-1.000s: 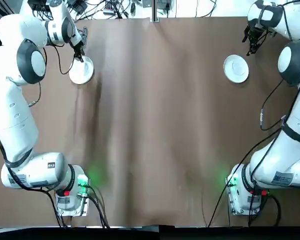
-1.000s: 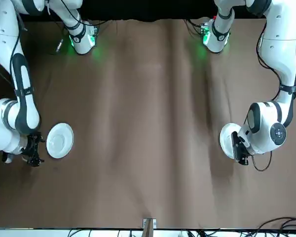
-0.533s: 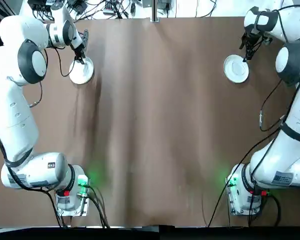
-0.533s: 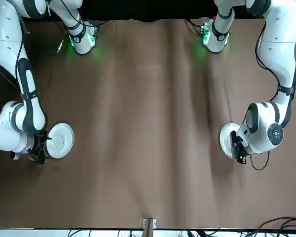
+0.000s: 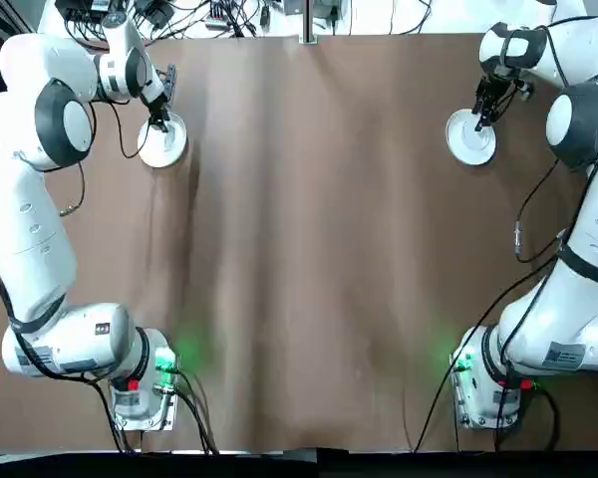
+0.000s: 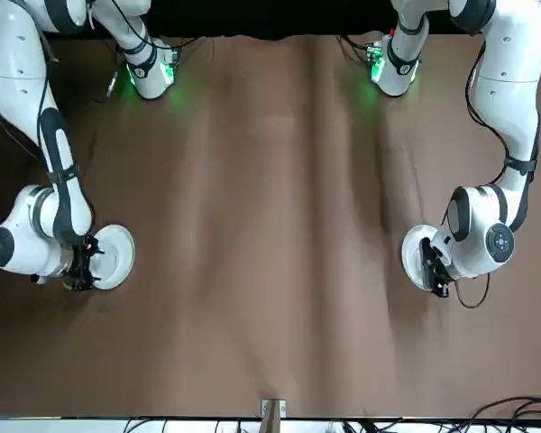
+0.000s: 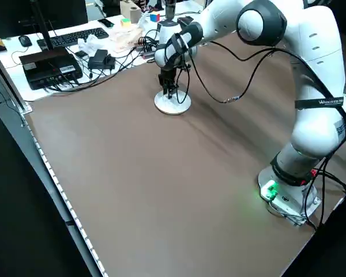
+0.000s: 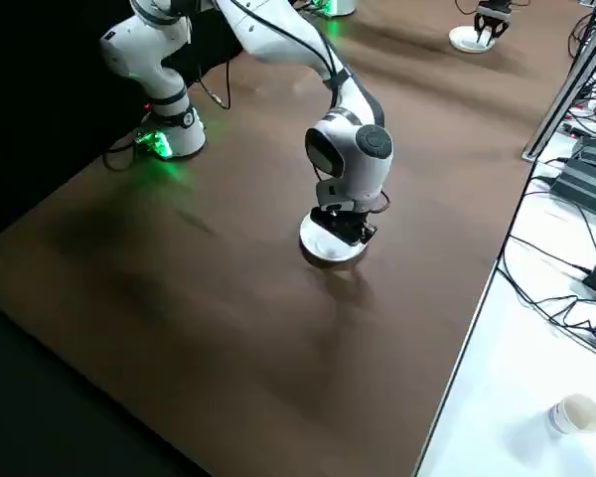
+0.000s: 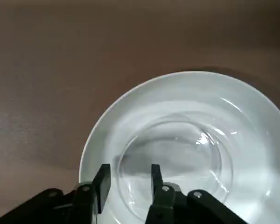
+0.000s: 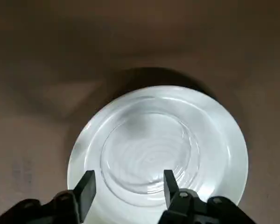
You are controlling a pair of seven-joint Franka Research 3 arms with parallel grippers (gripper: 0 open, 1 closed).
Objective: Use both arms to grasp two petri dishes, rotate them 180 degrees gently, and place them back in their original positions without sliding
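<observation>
In the left wrist view a clear petri dish point(image 9: 177, 154) rests on a white disc point(image 9: 130, 107). My left gripper point(image 9: 129, 179) is part shut, its two fingers standing either side of the dish's near rim. From overhead, this gripper point(image 5: 157, 115) hangs over the far-left disc point(image 5: 162, 144). The other petri dish point(image 10: 147, 151) sits on its own white disc point(image 10: 224, 154). My right gripper point(image 10: 128, 186) is open wider, above the near edge of that dish. Overhead it point(image 5: 483, 108) stands over the far-right disc point(image 5: 470, 139).
Brown cloth point(image 5: 309, 249) covers the table. Both arm bases point(image 5: 145, 383) point(image 5: 488, 388) glow green at the near edge. Cables and electronics point(image 7: 52, 60) lie beyond the table's far edge, and a paper cup point(image 8: 573, 412) sits on the white side bench.
The right gripper has swung in from outside its disc to above it. The left gripper has shifted slightly over its own disc. The discs have not moved.
</observation>
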